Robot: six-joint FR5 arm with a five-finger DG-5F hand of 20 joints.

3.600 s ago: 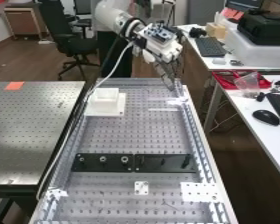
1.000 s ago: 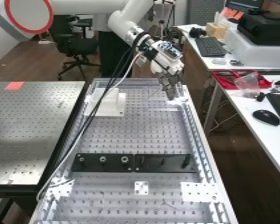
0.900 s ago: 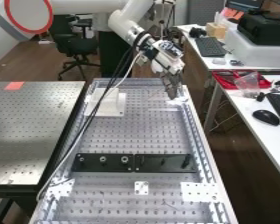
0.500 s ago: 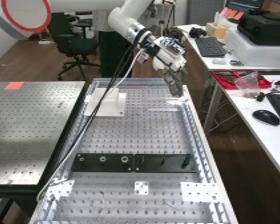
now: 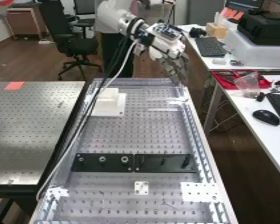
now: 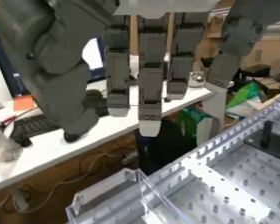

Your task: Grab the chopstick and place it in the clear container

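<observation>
Two white plates lie nearest my camera, the small one (image 5: 142, 188) at six o'clock from the bench's middle, the wide one (image 5: 199, 192) at five. Past them, black strips (image 5: 102, 162) run across the bench (image 5: 136, 137). Farther off, the white block (image 5: 109, 103) sits toward eleven, and the clear container (image 6: 104, 188) stands between one and two. Beyond that, at one o'clock, hangs the robot hand (image 5: 174, 67), wide open, its fingers hanging nearly straight and nothing seen in them.

I can't tell where the chopstick is, so I'd judge the first job is finding it – perhaps checking whether it already lies inside the container. If it needs picking up, I'd pinch it near its middle, thumb against fingertips, since a stick that thin could roll or pivot. Then I'd line it up with the container, clear those hard-to-see walls – and let go low, gently.
</observation>
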